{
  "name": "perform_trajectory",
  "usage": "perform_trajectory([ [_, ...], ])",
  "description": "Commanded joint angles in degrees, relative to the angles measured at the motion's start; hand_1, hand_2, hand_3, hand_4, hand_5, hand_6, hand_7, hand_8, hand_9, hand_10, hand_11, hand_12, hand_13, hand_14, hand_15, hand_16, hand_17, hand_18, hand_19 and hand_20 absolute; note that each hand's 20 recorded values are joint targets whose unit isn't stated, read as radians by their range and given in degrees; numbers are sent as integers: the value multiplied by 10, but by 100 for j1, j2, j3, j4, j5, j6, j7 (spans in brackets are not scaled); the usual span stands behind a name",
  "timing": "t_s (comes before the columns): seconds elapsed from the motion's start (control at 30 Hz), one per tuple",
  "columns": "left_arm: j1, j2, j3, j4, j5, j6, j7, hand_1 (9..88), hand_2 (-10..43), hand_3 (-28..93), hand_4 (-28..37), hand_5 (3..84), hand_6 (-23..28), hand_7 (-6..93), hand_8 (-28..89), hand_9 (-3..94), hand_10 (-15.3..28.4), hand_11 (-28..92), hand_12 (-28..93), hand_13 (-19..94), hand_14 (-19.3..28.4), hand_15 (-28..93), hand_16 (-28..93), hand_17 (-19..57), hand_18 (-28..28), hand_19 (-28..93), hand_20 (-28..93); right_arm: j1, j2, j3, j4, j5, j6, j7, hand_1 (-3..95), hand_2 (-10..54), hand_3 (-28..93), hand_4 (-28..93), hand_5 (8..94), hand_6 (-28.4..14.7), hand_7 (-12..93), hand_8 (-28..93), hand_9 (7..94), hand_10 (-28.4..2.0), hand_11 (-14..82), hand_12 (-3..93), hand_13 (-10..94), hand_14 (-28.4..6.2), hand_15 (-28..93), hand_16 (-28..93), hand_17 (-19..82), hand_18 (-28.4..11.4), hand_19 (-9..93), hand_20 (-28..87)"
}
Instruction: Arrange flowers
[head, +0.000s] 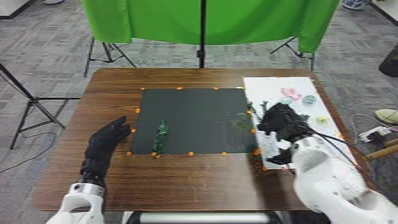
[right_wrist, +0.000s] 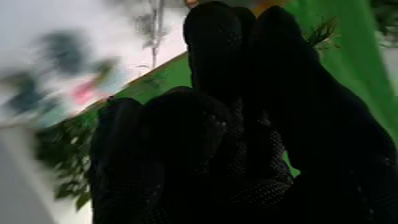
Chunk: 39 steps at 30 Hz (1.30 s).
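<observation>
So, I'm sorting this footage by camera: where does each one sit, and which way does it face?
Head view: on the robot's head, facing forward and down over the table; both white arms come in, with the left hand and right hand.
Right wrist view: on the right arm's wrist, looking out along that hand's black glove, past its fingers.
Shared: the right hand, the white sheet and, seemingly, the pink flower.

A slender, leafy green stem (head: 162, 135) lies lengthwise on the dark mat (head: 191, 112), near its left edge. A fainter, wispy green sprig (head: 238, 122) is near the mat's right side. On the white sheet (head: 266, 85), a soft pink flower (head: 290, 93) sits beside a pale blue-green one (head: 309, 99), with a small yellowish bloom (head: 322, 120) nearer the robot.
</observation>
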Motion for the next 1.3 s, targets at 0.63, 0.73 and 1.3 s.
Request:
perform_trajectory([
  [0.63, 115, -47, 97, 12, 25, -73, -165, 251, -7, 647, -239, 423, 29, 114, -56, 410, 123, 153, 144, 312, 161, 180, 21, 50, 117, 24, 198, 1931, -1959, -2226, 1383, 1087, 75, 775, 624, -95, 514, -133, 827, -12, 196, 158, 914, -104, 285, 364, 928, -19, 573, 351, 681, -102, 932, 567],
  [0.73, 128, -51, 88, 5, 25, -100, -175, 251, -7, 646, -238, 423, 29, 112, -56, 409, 123, 153, 144, 312, 161, 180, 21, 50, 117, 24, 197, 1939, -1933, -2286, 1373, 1163, 106, 688, 619, -95, 501, -128, 819, -13, 198, 162, 914, -106, 289, 361, 930, -18, 567, 355, 682, -101, 932, 563],
  [1.3, 102, -49, 105, 18, 35, -173, -236, 252, -9, 645, -236, 413, 27, 108, -53, 405, 123, 148, 146, 311, 161, 179, 21, 48, 117, 22, 197, 1958, -1899, -2357, 1451, 954, 131, 275, 531, -95, 431, -79, 747, -25, 167, 40, 894, -118, 349, 279, 931, -23, 545, 369, 677, -101, 932, 544],
])
